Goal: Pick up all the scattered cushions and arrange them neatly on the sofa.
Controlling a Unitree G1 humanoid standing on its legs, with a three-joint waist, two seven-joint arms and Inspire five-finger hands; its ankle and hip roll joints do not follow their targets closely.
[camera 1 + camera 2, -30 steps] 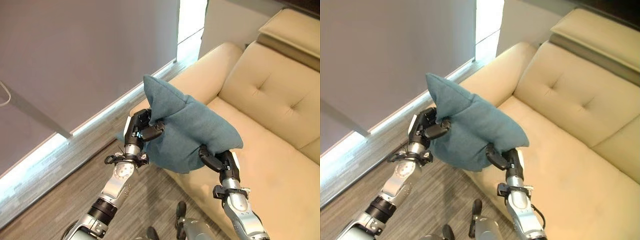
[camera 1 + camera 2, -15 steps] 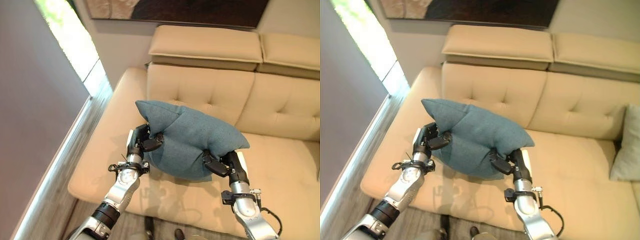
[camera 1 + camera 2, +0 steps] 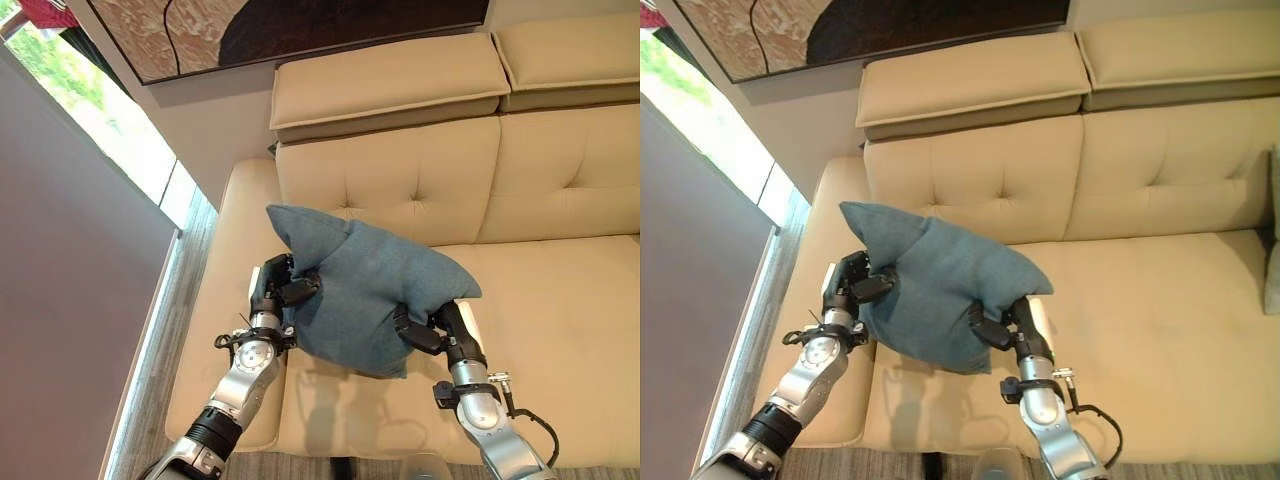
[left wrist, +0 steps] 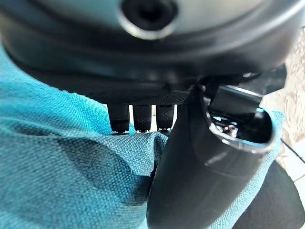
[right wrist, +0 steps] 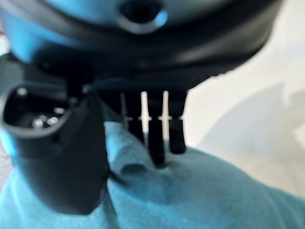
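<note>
A teal cushion (image 3: 365, 285) hangs in the air above the left seat of the cream sofa (image 3: 560, 300), held between both hands. My left hand (image 3: 275, 290) is shut on its left edge, thumb (image 4: 190, 176) and fingers pinching the cloth (image 4: 57, 171). My right hand (image 3: 440, 335) is shut on its lower right corner, thumb (image 5: 62, 157) pressed into the fabric (image 5: 190, 200). One corner of the cushion points up to the left.
The sofa's left armrest (image 3: 225, 260) lies under my left arm, tufted backrests (image 3: 390, 180) behind. A grey-green cushion (image 3: 1272, 240) shows at the sofa's right edge. A framed picture (image 3: 280, 25) hangs above; wood floor and a window (image 3: 120, 140) lie left.
The camera has swung round toward the sofa, which now faces me squarely. The cushion stays gripped in both hands and now hangs over the left seat.
</note>
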